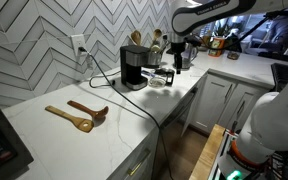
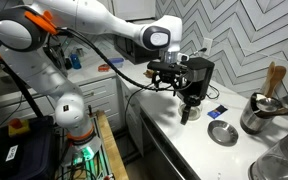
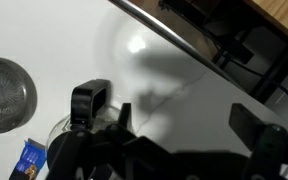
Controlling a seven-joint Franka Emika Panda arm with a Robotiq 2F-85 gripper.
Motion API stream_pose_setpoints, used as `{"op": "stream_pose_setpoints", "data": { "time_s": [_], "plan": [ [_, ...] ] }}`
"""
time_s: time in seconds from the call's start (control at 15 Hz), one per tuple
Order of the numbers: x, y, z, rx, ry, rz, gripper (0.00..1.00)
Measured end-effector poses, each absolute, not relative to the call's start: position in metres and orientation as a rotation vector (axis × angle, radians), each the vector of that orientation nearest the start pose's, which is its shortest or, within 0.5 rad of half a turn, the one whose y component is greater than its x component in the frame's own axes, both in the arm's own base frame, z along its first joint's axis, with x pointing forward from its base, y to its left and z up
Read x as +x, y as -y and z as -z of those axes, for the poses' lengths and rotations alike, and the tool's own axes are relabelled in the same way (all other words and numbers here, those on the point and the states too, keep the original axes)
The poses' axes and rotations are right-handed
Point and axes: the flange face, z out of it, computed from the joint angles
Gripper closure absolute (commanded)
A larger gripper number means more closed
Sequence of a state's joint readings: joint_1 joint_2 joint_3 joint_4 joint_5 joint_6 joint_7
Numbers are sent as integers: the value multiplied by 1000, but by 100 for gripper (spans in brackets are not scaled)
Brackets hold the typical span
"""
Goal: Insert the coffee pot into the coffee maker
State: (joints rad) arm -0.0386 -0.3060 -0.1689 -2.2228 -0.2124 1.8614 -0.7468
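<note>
No legible text in any view except FRANKA EMIKA on the robot arm. Blue packet [image 3: 28, 160] carried some white print, too blurred to read. Coffee maker [image 1: 133, 66] was too small and dark to make out any brand or markings.

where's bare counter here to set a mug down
Free: the counter between the spoons and the front edge, and the strip between spoons and tiled wall. Crowded: around the coffee maker and the utensils behind it.
</note>
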Motion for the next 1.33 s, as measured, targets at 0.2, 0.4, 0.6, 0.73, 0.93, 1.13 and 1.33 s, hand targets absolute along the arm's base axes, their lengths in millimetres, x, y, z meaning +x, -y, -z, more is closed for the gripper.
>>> {"op": "stream_pose_setpoints", "data": {
  "time_s": [0.2,0.4,0.6,0.73,0.93,1.13,1.33],
  "plan": [
    [442,114,-494,-3091,983,-195,0],
    [442,114,-494,-3091,983,-195,0],
    [442,115,-493,-3086,991,-193,0],
    [442,122,-492,-3070,1030,-179,0],
    [446,150,-486,-3033,1155,-116,0],
    [450,182,-473,-2980,1317,-36,0],
    [456,201,-456,-2906,1415,80,0]
  ]
}}
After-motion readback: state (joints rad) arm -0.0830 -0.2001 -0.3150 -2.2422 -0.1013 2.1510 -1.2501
